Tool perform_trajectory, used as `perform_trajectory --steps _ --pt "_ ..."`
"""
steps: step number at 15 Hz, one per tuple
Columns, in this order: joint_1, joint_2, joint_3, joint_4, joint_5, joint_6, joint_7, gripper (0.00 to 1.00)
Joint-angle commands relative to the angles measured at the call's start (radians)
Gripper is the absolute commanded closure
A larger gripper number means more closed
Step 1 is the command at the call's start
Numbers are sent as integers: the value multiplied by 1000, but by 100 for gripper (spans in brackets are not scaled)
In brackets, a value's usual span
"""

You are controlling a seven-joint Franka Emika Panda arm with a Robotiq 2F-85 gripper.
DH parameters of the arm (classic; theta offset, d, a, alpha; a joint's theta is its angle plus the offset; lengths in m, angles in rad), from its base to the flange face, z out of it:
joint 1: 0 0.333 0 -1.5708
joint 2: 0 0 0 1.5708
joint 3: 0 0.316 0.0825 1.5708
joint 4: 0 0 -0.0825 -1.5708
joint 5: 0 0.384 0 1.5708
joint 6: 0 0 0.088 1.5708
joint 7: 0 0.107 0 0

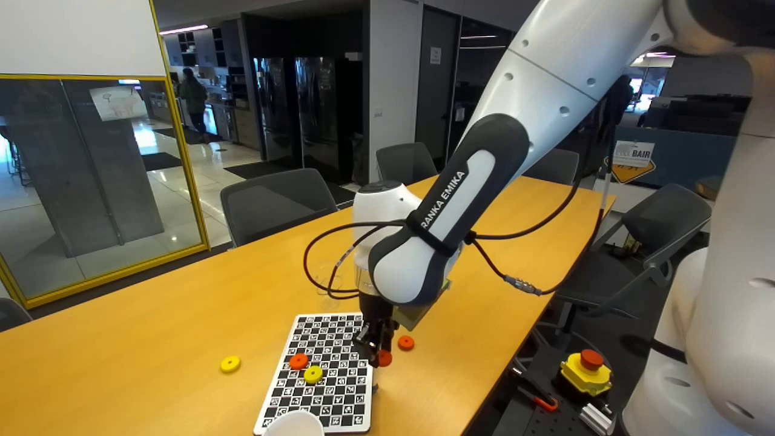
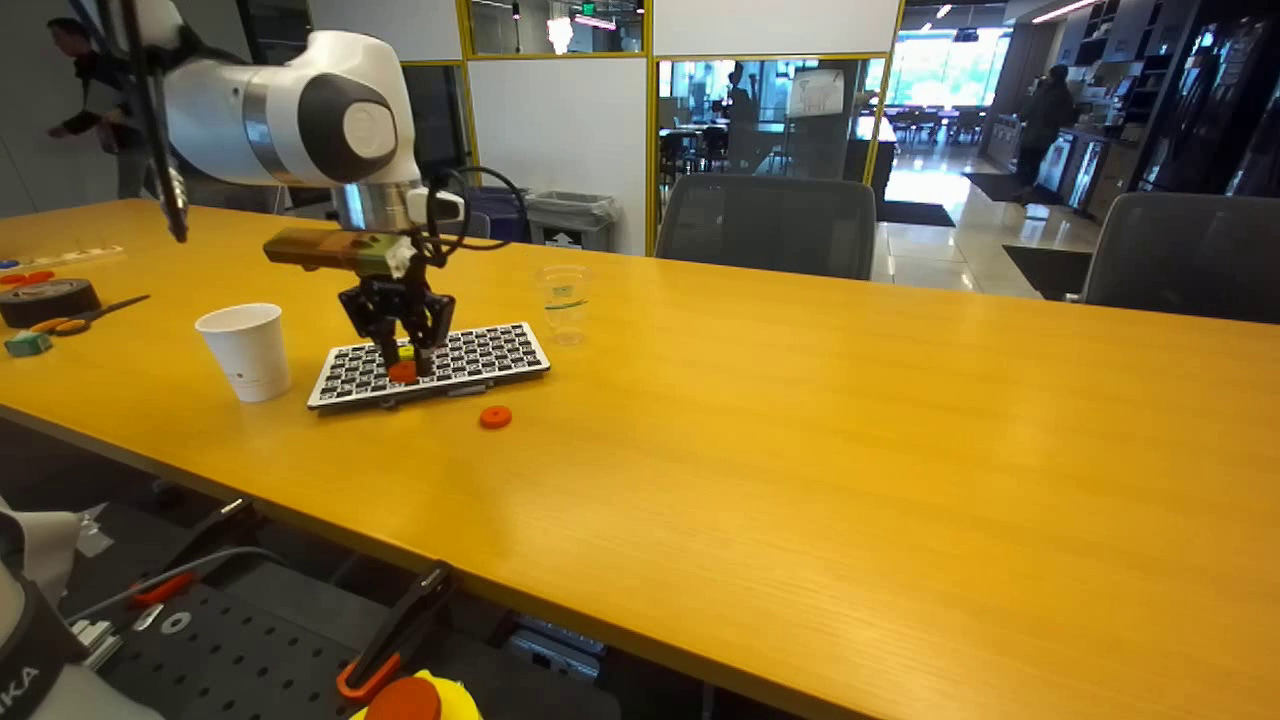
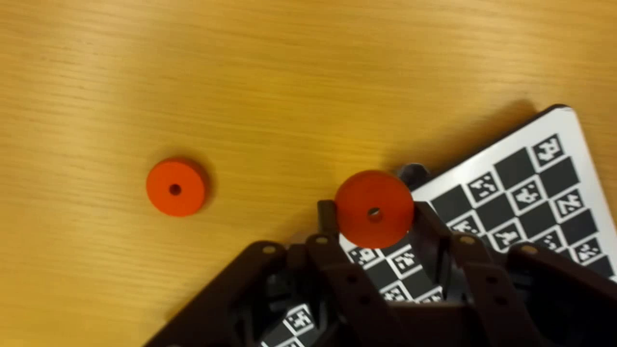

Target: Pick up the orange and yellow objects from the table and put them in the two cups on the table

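Note:
My gripper is shut on an orange piece, holding it flat between the fingertips over the checkered mat's edge. The held piece also shows in an exterior view. A loose orange piece lies on the table beside the mat. On the mat lie an orange piece and a yellow piece. Another yellow piece lies on the table. The white cup stands upright at one mat end. The clear tumbler stands upright near the other; the arm partly hides it in an exterior view.
The black-and-white checkered mat lies under the gripper. Black tape, scissors and a green block lie beyond the white cup. A yellow box with red button is beside the robot base. Chairs line the table.

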Motion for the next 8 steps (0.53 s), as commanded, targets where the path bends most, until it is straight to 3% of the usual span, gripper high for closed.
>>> perform_trajectory --steps 1,8 --pt "62 -163 56 -20 -58 -100 121 76" --pt "134 -196 204 98 -75 -207 187 76"
